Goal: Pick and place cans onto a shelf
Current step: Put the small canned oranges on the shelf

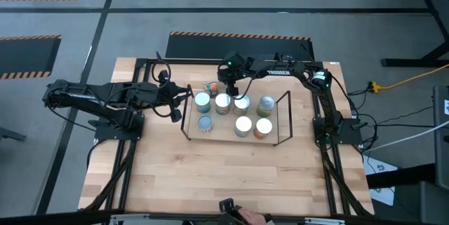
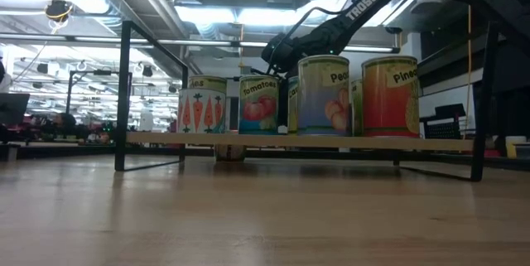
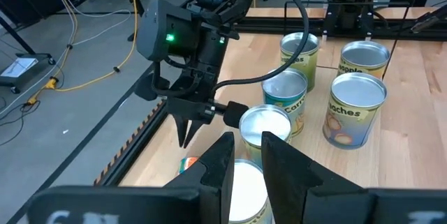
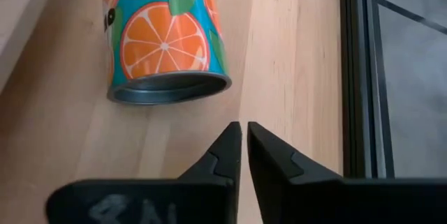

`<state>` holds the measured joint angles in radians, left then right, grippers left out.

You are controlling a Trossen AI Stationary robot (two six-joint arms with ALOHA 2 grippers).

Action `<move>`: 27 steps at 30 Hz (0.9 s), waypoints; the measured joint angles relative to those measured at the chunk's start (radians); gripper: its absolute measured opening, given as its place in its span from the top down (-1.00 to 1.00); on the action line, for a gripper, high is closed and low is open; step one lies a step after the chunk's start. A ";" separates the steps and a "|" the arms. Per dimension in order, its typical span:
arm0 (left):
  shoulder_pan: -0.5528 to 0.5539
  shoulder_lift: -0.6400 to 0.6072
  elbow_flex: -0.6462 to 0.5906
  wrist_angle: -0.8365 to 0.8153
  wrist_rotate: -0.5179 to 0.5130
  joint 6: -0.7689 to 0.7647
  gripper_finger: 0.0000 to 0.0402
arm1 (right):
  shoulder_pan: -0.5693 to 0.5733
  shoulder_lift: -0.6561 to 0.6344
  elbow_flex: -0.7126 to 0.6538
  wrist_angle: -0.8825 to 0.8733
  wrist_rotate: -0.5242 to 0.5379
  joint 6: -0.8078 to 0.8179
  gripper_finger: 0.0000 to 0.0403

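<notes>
**One can still off the shelf, lying on its side**

Shelf [image 1: 283,118] holds seven cans [image 1: 243,125] upright in two rows, tops up, labels outward in the low view; packed close so the last slot on the rack stays usable; front row looks to have a gap between the left can and the two on the right, but I can't be sure it's free.

Orange-label can [image 4: 164,39] is the odd one out: tipped over on the bare table [image 1: 161,183], just behind the shelf's back-left area, open rim facing the right wrist camera; that orientation is the reason the right arm is reaching down behind the rack rather than over it.

Right gripper [image 4: 243,147] hovers just short of that can, fingers pinched nearly together, nothing between them; clenched and empty; it would need to spread before any grasp, and a side-lying tin will roll if nudged.

Left gripper [image 3: 246,155] sits at the shelf's left end, above a white-topped can [image 3: 244,189]; fingers show a narrow gap, holding nothing that I can see; looks parked as a waiting arm, clear of the right arm's path.
</notes>
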<state>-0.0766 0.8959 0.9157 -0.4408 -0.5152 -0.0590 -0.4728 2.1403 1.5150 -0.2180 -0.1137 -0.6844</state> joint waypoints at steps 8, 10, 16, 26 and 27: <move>0.000 0.000 0.000 0.000 0.000 -0.014 0.67 | -0.001 0.000 0.000 0.010 0.014 0.025 0.33; 0.000 0.000 0.000 0.000 0.000 -0.014 0.67 | -0.001 0.000 0.000 0.012 0.015 0.013 0.19; 0.000 0.000 0.000 0.000 0.000 -0.014 0.67 | -0.003 0.000 0.000 0.022 -0.012 -0.055 0.00; 0.130 0.000 0.000 0.008 -0.039 -0.002 0.67 | -0.007 0.000 -0.001 0.033 -0.072 -0.085 0.06; 0.168 0.000 0.000 0.008 -0.032 0.008 0.67 | -0.007 0.000 -0.001 0.033 -0.072 -0.085 0.06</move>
<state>0.0918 0.8959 0.9157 -0.4330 -0.5472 -0.0512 -0.4797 2.1407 1.5139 -0.1855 -0.1852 -0.7692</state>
